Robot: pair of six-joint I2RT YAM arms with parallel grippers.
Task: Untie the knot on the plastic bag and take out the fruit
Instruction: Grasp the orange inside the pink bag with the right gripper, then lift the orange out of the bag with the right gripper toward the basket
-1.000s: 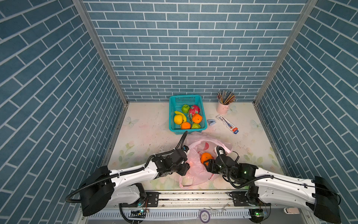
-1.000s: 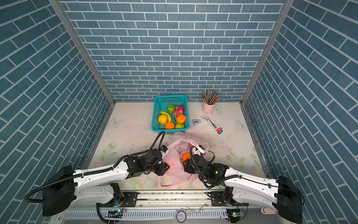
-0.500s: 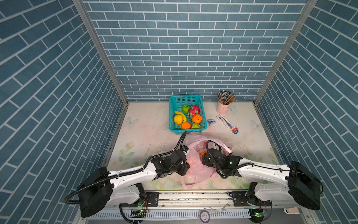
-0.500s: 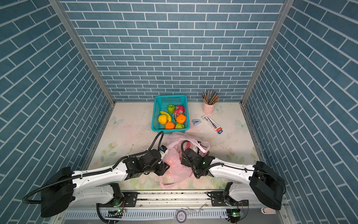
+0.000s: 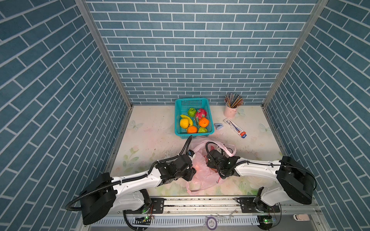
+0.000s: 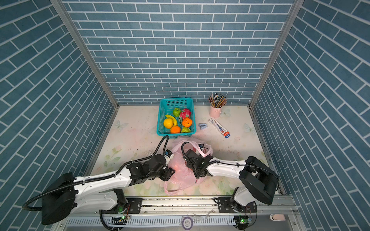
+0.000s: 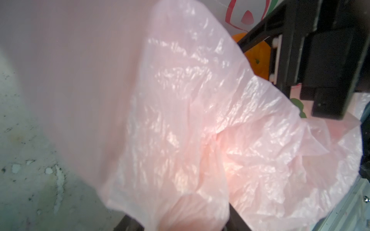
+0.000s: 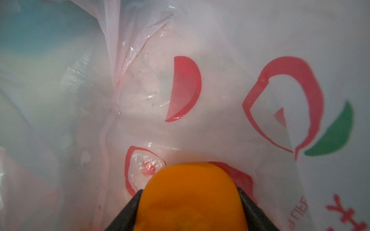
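Reaching deeper since a second ago, our right end effector sits inside the bag, clamped on an orange lying straight between its fingers; bag hides the grip of our left end effector.

Both arms stretched low and forward, wrists angled toward each other. Fingers of right hand clamp an orange; left hand fingers buried under plastic bag, gap unreadable.

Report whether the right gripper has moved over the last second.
Yes. The right gripper, inside the thin translucent pink plastic bag, has shifted away from the front metal rail, toward the teal plastic basket.
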